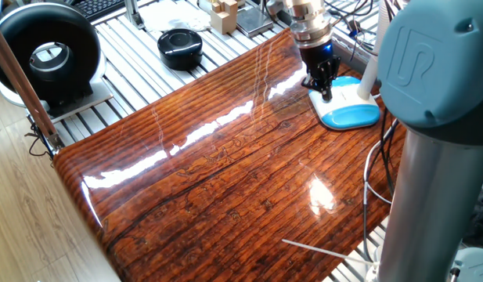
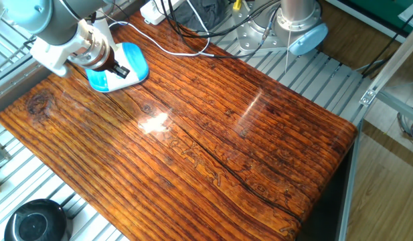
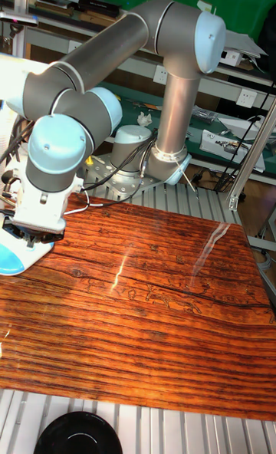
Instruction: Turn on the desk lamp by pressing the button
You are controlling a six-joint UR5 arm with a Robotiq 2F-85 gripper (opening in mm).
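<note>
The desk lamp (image 1: 349,115) stands at the far right corner of the wooden table (image 1: 225,172), its flat base white on top and light blue at the sides, with a slim white neck (image 1: 369,74) rising from it. My gripper (image 1: 326,91) points down onto the white top of the base, its black fingers drawn together into one tip with no gap. The other fixed view shows the same contact, gripper (image 2: 121,69) on the lamp base (image 2: 99,82). A bright patch of light (image 1: 319,193) lies on the tabletop. In the tall view the lamp base (image 3: 14,259) shows at the left edge, under the wrist.
A black ring-shaped device (image 1: 45,47), a round black disc (image 1: 180,47) and wooden blocks (image 1: 223,14) lie beyond the table's far edge. A white power strip (image 2: 152,10) and cables (image 2: 186,47) sit behind the lamp. A thin white rod (image 1: 315,249) rests near the front edge.
</note>
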